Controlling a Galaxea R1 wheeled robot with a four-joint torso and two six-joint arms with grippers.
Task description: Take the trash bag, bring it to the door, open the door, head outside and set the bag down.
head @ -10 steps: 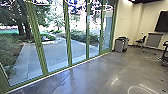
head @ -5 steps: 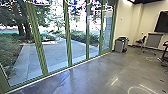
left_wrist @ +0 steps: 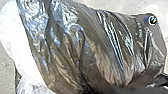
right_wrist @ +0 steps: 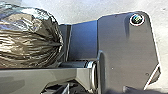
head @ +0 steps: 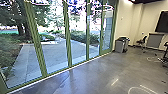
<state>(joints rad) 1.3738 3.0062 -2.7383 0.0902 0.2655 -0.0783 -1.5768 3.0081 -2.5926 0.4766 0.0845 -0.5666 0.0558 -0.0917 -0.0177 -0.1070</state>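
- Green-framed glass wall (head: 68,37): it runs along the left and middle of the head view, and the other places are given from it.
- Dark trash bag (left_wrist: 100,50): on the indoor side of the glass wall, glossy and creased, it overlaps part of the robot's plate in the left wrist view; whether it touches the plate I cannot tell.
- Left gripper and right gripper: open or closed, or gripping the bag, I cannot tell for either.
- Paved path (head: 53,53): beyond the glass wall, with trees and shrubs (head: 85,37) outside too.
- Gray bin (head: 121,46): indoors, near the glass wall's right end.
- Chair (head: 143,41) and dark screen (head: 162,22): indoors, to the right of the glass wall, well apart from it.
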